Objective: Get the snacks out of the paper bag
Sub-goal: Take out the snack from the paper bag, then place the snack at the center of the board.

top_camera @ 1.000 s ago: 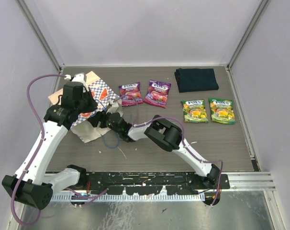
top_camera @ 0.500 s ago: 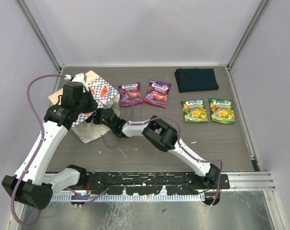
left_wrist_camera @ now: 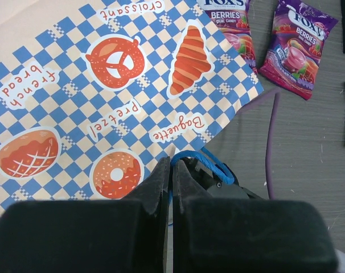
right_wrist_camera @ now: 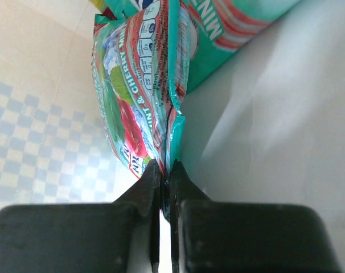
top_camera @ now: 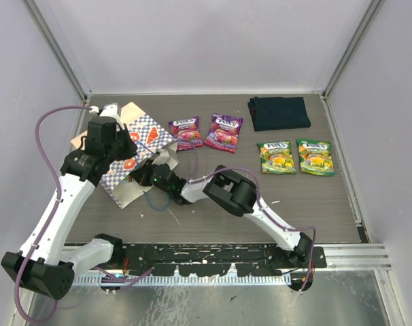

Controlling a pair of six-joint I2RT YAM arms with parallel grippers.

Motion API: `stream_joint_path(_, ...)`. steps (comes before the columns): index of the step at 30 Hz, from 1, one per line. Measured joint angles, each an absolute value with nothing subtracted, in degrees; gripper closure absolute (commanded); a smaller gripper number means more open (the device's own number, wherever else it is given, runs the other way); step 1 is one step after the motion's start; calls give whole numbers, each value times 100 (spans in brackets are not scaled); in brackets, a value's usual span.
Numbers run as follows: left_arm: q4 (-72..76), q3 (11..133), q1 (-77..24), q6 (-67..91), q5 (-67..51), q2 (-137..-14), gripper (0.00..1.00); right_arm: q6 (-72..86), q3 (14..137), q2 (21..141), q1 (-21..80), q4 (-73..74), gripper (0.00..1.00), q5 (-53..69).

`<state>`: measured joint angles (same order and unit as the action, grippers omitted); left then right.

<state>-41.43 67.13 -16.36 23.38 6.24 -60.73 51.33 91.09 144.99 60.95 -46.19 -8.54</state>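
Note:
The paper bag [top_camera: 128,178] lies on its side at the left, mouth toward the right arm; its checkered face [left_wrist_camera: 104,85] fills the left wrist view. My left gripper [left_wrist_camera: 172,166] is shut on the bag's blue cord handle [left_wrist_camera: 202,157]. My right gripper [right_wrist_camera: 165,170] reaches inside the bag and is shut on the edge of a teal snack packet [right_wrist_camera: 139,96]. A second teal packet [right_wrist_camera: 229,28] lies just behind it. Two purple packets [top_camera: 185,133] [top_camera: 224,131] and two green packets [top_camera: 276,157] [top_camera: 315,157] lie flat on the table.
A folded dark navy cloth [top_camera: 279,113] lies at the back right. A purple cable [left_wrist_camera: 270,142] from the right arm runs across the table beside the bag. Grey walls close in the table on three sides.
My right gripper has gone from open to shut, pinching the teal packet inside the bag. The bag has tipped and shifted slightly under my left gripper's hold.

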Motion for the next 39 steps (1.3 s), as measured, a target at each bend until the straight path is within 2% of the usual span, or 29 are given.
stream_joint_path(8, -4145, 6713, -1636, 2320, 821, -5968, 100, 5227, 7533, 13452, 6252, -4797, 99, -779)
stream_joint_path(16, -4143, 6711, -1636, 2311, 1090, -5896, 100, 5402, 5286, 11426, 6289, -4696, 99, -696)
stream_joint_path(26, -4053, 6713, -1636, 2427, 1201, -6252, 100, 5505, 3374, 9196, 6289, -3771, 99, -1118)
stream_joint_path(27, -4056, 6713, -1636, 2453, 1197, -6285, 100, 5476, 3144, 8892, 6292, -3621, 94, -1260)
stream_joint_path(28, -4047, 6711, -1636, 2475, 1199, -6307, 100, 5454, 2963, 8630, 6296, -3476, 71, -1396)
stream_joint_path(29, -4029, 6707, -1636, 2499, 1203, -6307, 100, 5435, 2753, 8307, 6296, -3286, 42, -1586)
stream_joint_path(30, -3959, 6678, -1636, 2523, 1210, -6283, 100, 5408, 2554, 7970, 6296, -3068, 23, -1791)
stream_joint_path(31, -3848, 6619, -1636, 2574, 1223, -6235, 100, 5413, 2397, 7677, 6294, -2869, 11, -1986)
stream_joint_path(32, -3782, 6563, -1636, 2611, 1225, -6195, 100, 5384, 2235, 7356, 6289, -2628, 5, -2215)
stream_joint_path(34, -3590, 6361, -1636, 2674, 1227, -6082, 100, 5317, 2043, 6827, 6287, -2038, 0, -2655)
stream_joint_path(39, -3251, 5839, -1636, 2818, 1214, -6016, 100, 4805, 2032, 5577, 6285, -353, 0, -3712)
